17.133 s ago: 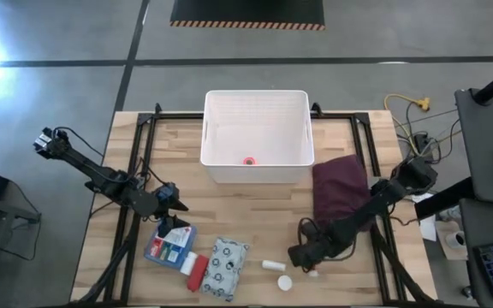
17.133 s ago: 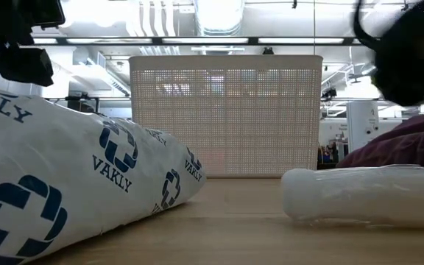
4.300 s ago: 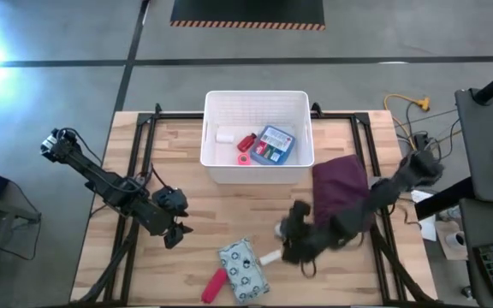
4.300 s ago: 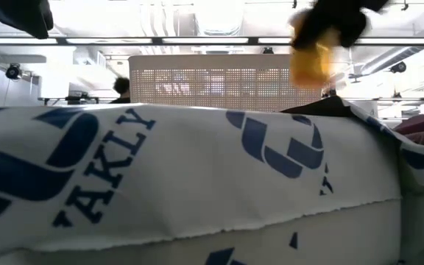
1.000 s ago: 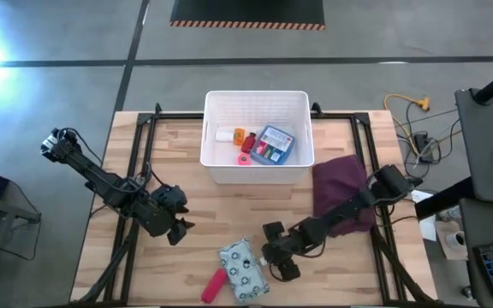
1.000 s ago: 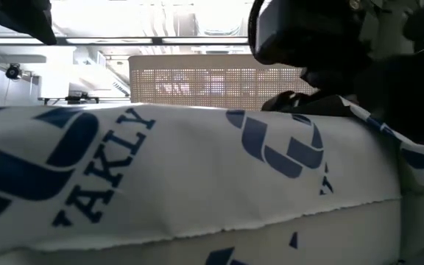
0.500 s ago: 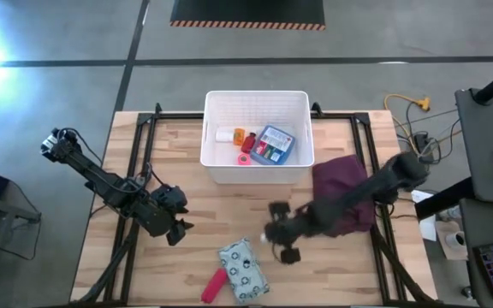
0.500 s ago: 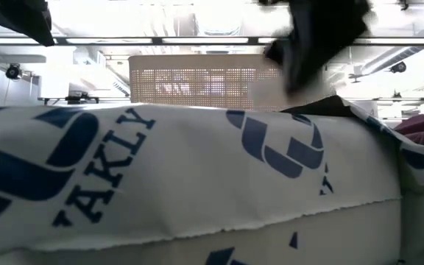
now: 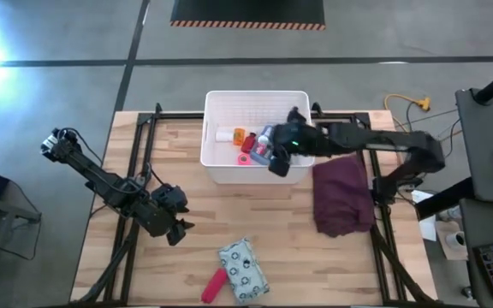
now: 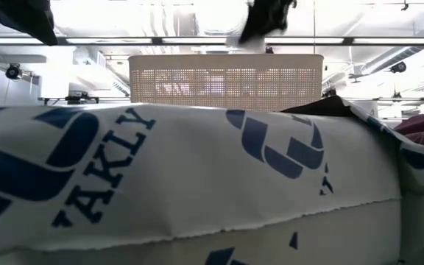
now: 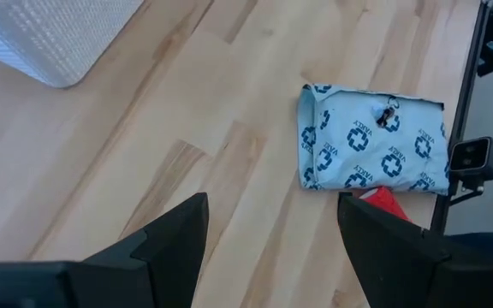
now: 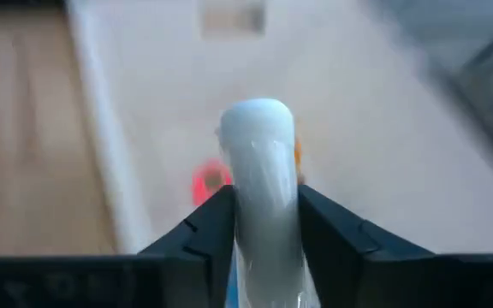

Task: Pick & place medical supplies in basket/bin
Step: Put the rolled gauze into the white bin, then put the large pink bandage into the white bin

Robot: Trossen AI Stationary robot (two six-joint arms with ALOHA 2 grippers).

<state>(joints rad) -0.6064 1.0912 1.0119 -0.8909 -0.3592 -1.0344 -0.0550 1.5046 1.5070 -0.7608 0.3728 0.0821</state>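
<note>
Right gripper (image 12: 264, 248) pinching what looks like the white tube (image 12: 259, 162) over the tub (image 9: 221, 167); release clear of the rim

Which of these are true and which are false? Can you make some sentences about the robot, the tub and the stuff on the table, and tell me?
1. The right hand is over the tub. True.
2. The right hand is empty. False: it is shut on a white bottle.
3. The pouch is in the tub. False: it lies on the table, near the front edge.
4. A red tube lies right beside the pouch. True.
5. The left hand is holding the pouch. False: it is open and holds nothing, off to the pouch's left.
6. The maroon cloth lies to the right of the tub. True.
</note>
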